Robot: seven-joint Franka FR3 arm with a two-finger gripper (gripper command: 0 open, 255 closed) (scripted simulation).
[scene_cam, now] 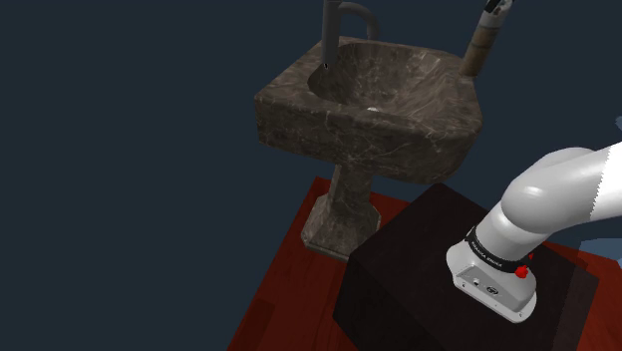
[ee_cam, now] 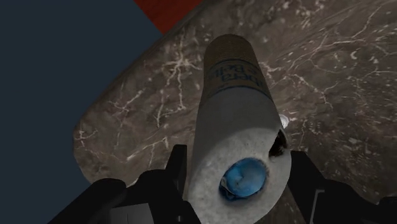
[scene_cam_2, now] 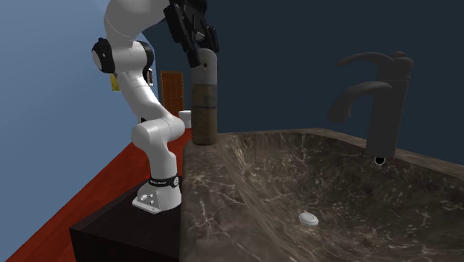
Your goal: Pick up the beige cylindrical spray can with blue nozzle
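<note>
The beige spray can [scene_cam_2: 204, 104] stands at the corner of a dark marble sink's rim [scene_cam_2: 245, 193]. In the shoulder view the can [scene_cam: 481, 45] is at the sink's far right corner and looks slanted. My black gripper [scene_cam_2: 201, 52] comes down over its top. Seen from the wrist, the can [ee_cam: 235, 114] has a blue label and a blue nozzle [ee_cam: 245, 178], and my gripper [ee_cam: 238, 165] clasps its upper end with a finger on each side. Whether the can's base touches the rim I cannot tell.
A dark faucet [scene_cam_2: 379, 97] rises at the back of the basin, and a white drain [scene_cam_2: 308, 219] lies at its bottom. The pedestal sink [scene_cam: 349, 120] stands on a red floor [scene_cam: 289, 299] beside my dark stand [scene_cam: 419, 269]. Dark blue walls surround it.
</note>
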